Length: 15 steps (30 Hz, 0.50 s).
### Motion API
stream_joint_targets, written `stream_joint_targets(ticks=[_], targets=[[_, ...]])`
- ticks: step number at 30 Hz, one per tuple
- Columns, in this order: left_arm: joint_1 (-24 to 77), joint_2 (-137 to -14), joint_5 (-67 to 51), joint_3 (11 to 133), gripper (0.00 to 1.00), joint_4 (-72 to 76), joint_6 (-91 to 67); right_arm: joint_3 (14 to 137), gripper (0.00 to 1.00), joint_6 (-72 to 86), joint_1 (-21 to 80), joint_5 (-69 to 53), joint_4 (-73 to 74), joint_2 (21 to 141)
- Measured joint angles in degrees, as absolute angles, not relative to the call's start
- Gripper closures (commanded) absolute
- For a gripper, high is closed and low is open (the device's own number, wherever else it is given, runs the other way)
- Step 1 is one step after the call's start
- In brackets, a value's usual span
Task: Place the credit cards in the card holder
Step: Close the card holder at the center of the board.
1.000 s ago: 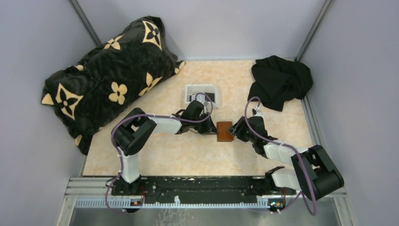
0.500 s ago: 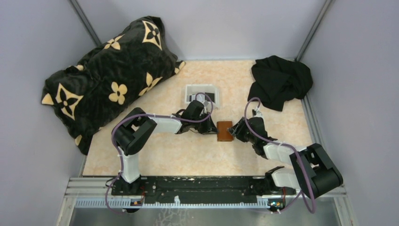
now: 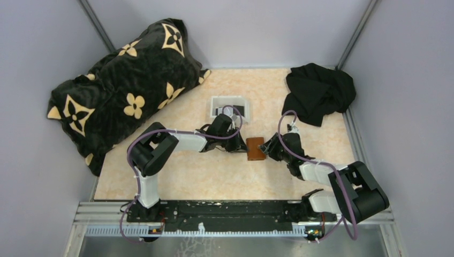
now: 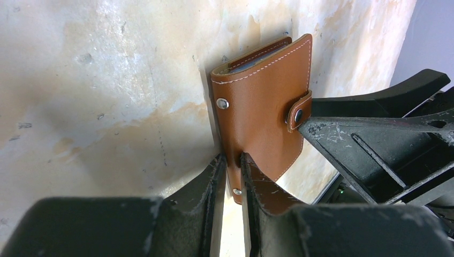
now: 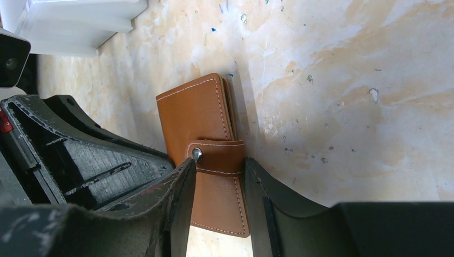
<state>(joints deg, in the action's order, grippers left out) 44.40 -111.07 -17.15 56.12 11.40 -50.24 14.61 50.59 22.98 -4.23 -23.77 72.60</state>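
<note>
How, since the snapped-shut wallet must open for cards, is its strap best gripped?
Pinch the strap at its snap end, coming from the wallet's cover side: only that end likely lifts free, and the left gripper pins the opposite edge, so a pull should unsnap it.

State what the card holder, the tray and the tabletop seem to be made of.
Card holder: tan leather or an imitation, smooth and matte, with pale stitched edges and shiny metal snaps. Tray: white plastic, with slightly glossy moulded walls. Tabletop: beige marbled surface, perhaps laminate or stone; it is scuffed and speckled, and the material is unsure.
</note>
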Motion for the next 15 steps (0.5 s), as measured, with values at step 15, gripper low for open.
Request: stream_joint_targets(ticks=[15], targets=[[44.29, -111.13, -17.41, 56.12, 0.75, 11.53, -50.24, 14.61, 0.61, 50.54, 22.74, -4.67, -23.51, 72.75]])
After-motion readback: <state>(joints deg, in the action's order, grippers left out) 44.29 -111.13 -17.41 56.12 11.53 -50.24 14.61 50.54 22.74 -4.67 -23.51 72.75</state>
